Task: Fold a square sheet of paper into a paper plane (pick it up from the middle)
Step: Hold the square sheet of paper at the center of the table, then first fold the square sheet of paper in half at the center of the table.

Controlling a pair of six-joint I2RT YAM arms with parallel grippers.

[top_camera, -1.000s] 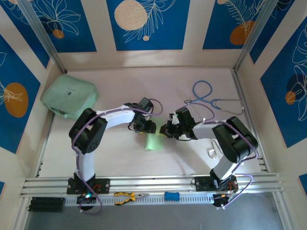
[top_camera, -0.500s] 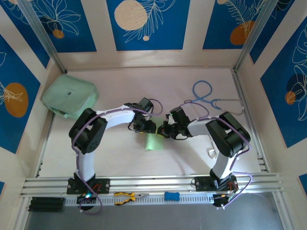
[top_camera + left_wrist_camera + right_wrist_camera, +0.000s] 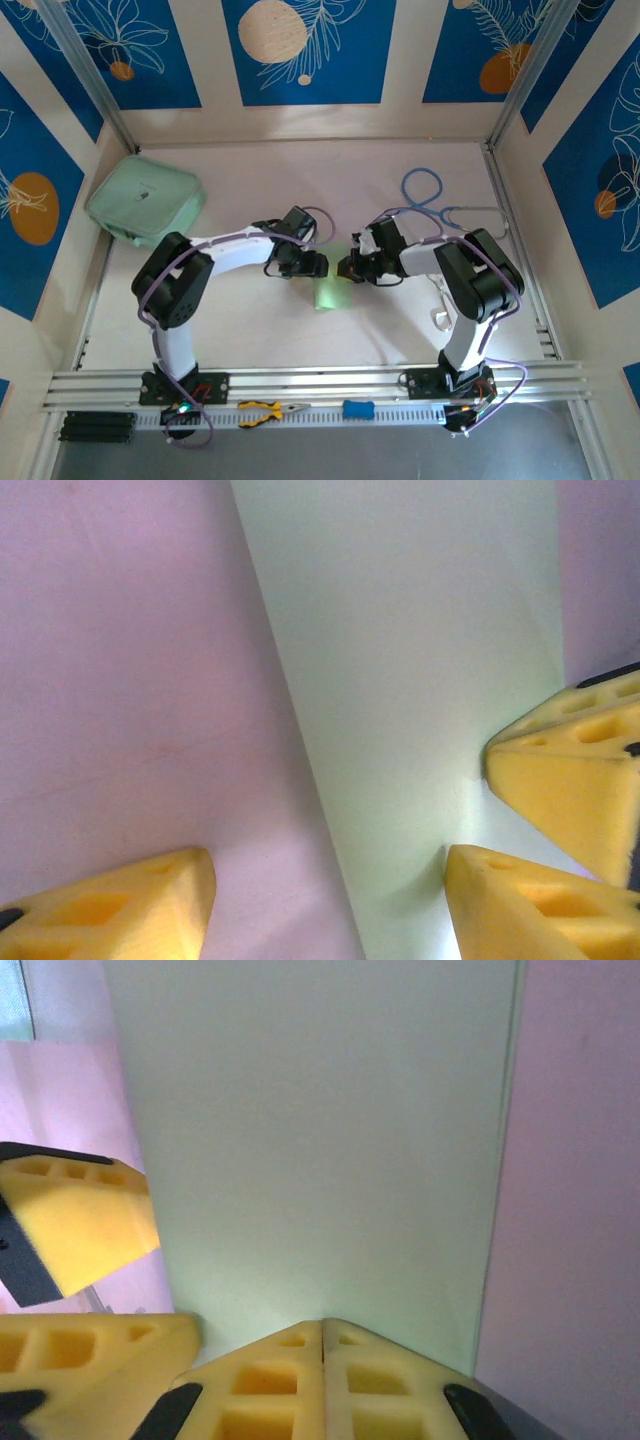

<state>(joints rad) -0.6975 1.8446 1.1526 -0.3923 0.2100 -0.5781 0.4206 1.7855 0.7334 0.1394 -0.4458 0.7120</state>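
From my remote seat I start with the table (image 3: 240,335), then the left arm (image 3: 235,245) and right arm (image 3: 470,270), which both bend inward so their wrists nearly meet at mid-table. A mint-green pouch (image 3: 145,205) lies well out at 10 o'clock from that meeting point, and a blue stethoscope (image 3: 442,209) lies at about 2 o'clock. The light-green sheet of paper (image 3: 328,294) sits flat on the table directly under and just below the two wrists. It is folded into a narrow strip whose long axis runs roughly 12 to 6 o'clock, leaning slightly toward 1 and 7. Its blunt free end faces 6 o'clock, toward the bases, and its upper end reaches past the grippers (I can make out no sharp nose). The left gripper (image 3: 312,264) has its jaws well apart. In its wrist view one yellow pad (image 3: 110,905) is over bare table and the other (image 3: 530,905) over the paper, so they straddle the sheet's long left edge. The right gripper (image 3: 345,268) has its pads (image 3: 280,1370) pressed together over the middle of the paper, and I cannot tell whether any paper is pinched between them. Yellow-handled pliers (image 3: 268,409) and a small blue item (image 3: 358,408) rest on the front rail at 6 o'clock.
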